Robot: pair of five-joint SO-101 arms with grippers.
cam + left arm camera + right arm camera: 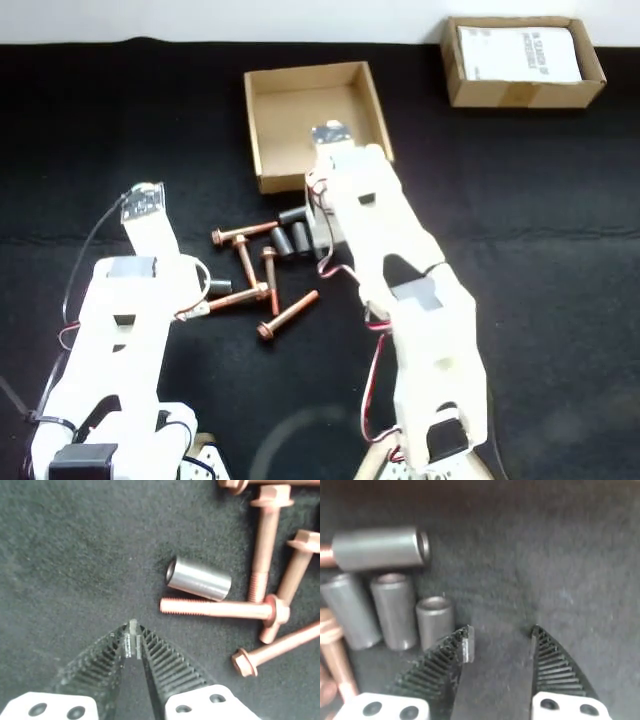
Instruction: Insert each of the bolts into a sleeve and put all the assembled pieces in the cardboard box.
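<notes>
Several copper bolts lie loose on the black cloth between my arms. My left gripper is shut and holds nothing; just beyond its tips lie a grey sleeve and a bolt side by side. My right gripper is open low over the cloth. Beside one finger stand three dark sleeves in a row. Past them lies a sleeve with a copper bolt end showing at one side. In the high view the open cardboard box sits just beyond my right arm.
A second cardboard box with a printed sheet in it stands at the far right. Black cloth stretches to the right of my right arm and to the far left. Cables hang along both arms.
</notes>
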